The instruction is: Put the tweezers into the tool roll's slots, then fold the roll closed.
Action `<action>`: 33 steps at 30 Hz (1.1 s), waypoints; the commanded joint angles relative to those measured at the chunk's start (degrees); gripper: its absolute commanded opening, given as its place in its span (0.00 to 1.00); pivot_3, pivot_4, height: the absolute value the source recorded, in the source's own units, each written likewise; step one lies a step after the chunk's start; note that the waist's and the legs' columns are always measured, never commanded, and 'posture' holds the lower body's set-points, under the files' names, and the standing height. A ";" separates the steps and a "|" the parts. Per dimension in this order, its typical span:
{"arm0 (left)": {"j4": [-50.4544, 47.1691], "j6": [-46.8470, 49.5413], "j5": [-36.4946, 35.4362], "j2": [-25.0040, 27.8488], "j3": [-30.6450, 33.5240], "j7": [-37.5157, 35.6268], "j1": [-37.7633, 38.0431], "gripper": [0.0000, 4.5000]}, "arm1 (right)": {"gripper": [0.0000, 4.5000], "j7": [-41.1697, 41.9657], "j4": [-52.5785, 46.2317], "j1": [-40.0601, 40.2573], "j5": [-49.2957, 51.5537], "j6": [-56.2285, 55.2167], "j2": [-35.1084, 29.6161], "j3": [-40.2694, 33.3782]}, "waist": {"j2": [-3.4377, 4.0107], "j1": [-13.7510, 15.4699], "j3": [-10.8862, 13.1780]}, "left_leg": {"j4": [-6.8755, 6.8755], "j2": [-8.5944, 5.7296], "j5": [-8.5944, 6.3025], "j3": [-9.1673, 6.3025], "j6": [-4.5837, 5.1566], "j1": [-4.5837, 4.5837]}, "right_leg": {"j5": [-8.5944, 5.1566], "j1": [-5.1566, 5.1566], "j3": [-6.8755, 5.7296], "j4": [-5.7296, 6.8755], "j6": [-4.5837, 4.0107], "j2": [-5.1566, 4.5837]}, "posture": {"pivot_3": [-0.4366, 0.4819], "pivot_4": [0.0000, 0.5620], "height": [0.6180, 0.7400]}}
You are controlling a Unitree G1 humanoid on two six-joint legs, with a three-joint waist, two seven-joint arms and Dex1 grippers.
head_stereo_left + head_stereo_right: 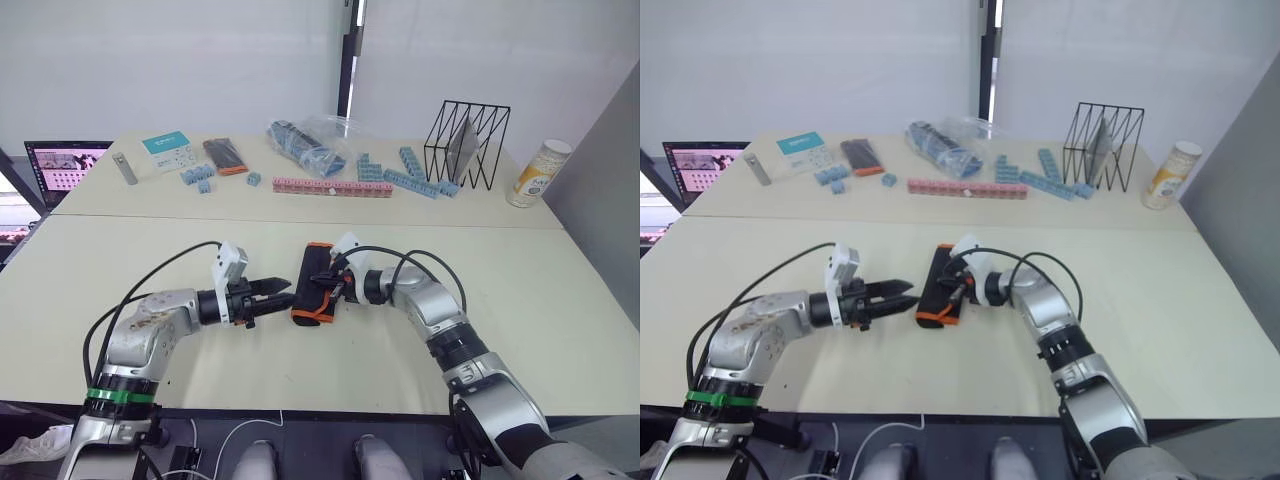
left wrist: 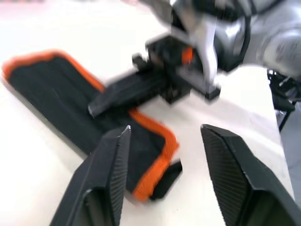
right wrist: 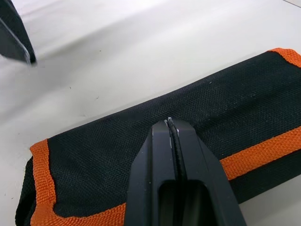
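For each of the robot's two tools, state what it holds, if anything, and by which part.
Neither holds anything. The right tool is shut, its tips pressing on top of the folded tool roll near the orange edging. The left tool is open beside the roll's end.

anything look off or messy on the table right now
Nothing stands out. The tool roll lies folded flat on the table, the right claw shut and pressing on it, the left claw open beside it.

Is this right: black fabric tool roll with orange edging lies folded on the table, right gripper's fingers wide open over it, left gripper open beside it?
Not quite. The right gripper has its fingers shut, pressed together over the folded black fabric tool roll with orange edging, as the right wrist view shows. The left gripper is open beside the roll on the table.
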 commanded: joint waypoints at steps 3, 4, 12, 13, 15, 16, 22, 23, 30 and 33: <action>4.50 -4.55 4.73 -3.15 -5.00 1.08 -1.85 0.07 | 0.00 0.44 1.90 1.20 -1.67 0.32 -0.34 0.64 | 0.00 -0.03 0.00 | -0.10 0.00 0.00 -0.01 0.01 0.03 | 0.05 -0.03 -0.01 0.06 0.10 0.02 | 0.48 0.27 1.00; 5.21 -4.90 4.85 -4.22 -5.35 1.37 -2.27 0.02 | 0.00 0.52 1.90 1.21 -1.62 0.09 -0.31 0.56 | 0.00 -0.02 0.00 | -0.11 0.00 0.00 -0.01 0.01 0.01 | 0.21 -0.05 -0.02 0.07 0.37 0.03 | 0.48 0.27 1.00; 16.85 -14.22 14.85 -8.94 -11.18 5.05 -5.24 0.01 | 0.00 1.17 -0.54 0.79 0.94 -7.39 1.70 -2.64 | -0.02 -0.10 0.01 | -0.06 0.01 0.01 -0.02 0.01 -0.06 | 0.27 -0.11 0.00 0.06 0.44 0.05 | 0.48 0.27 1.00; 18.01 -14.98 16.71 -8.62 -12.96 4.57 -5.01 0.01 | 0.00 1.74 -0.67 0.69 1.57 -8.73 2.14 -3.21 | -0.02 -0.15 0.01 | -0.07 0.01 0.01 -0.02 0.01 -0.07 | 0.27 -0.11 0.00 0.05 0.45 0.06 | 0.48 0.27 1.00; 19.14 -15.89 18.86 -8.00 -15.06 3.73 -4.36 0.01 | 0.00 2.16 -0.17 0.58 1.96 -9.95 2.74 -3.95 | -0.02 -0.12 0.01 | -0.08 0.01 0.00 -0.02 0.01 -0.06 | 0.28 -0.10 0.00 0.05 0.45 0.06 | 0.48 0.27 1.00; 19.26 -15.99 19.13 -7.79 -15.44 3.34 -3.92 0.01 | 0.00 1.57 1.09 0.42 1.37 -9.78 2.92 -3.97 | -0.01 -0.11 0.01 | -0.09 0.01 0.00 -0.02 0.01 -0.05 | 0.27 -0.09 0.00 0.06 0.46 0.06 | 0.48 0.27 1.00; 17.29 -16.34 20.01 -6.32 -16.38 2.02 -2.10 0.01 | 0.00 -1.79 13.73 -1.86 -1.00 -11.13 5.48 -4.66 | 0.00 -0.45 0.00 | -0.11 0.01 0.00 -0.02 0.01 0.06 | 0.27 -0.02 0.02 0.07 0.45 0.06 | 0.48 0.27 1.00; 16.97 -16.05 19.79 -6.36 -16.17 1.98 -1.93 0.01 | 0.00 -2.03 15.67 -2.41 -1.87 -11.83 5.66 -4.31 | 0.01 -0.52 -0.01 | -0.11 0.02 0.00 -0.02 0.01 0.11 | 0.27 0.02 0.02 0.09 0.45 0.07 | 0.48 0.27 1.00; 14.63 -14.24 18.86 -5.46 -14.59 2.20 -0.36 0.01 | 0.00 -12.19 36.43 -10.79 -5.21 -19.61 7.76 -6.55 | 0.03 -1.58 -0.03 | -0.11 0.03 -0.04 -0.09 -0.05 0.90 | -0.05 0.86 -0.03 0.00 -0.12 0.06 | 0.48 0.27 1.00; 13.52 -13.53 18.33 -5.43 -13.54 2.85 0.50 0.01 | 0.00 -15.82 41.72 -13.40 -6.58 -22.88 7.72 -7.16 | 0.03 -1.87 -0.04 | -0.15 0.02 -0.07 -0.10 -0.10 0.98 | -0.08 0.98 -0.02 -0.07 -0.14 0.05 | 0.48 0.27 1.00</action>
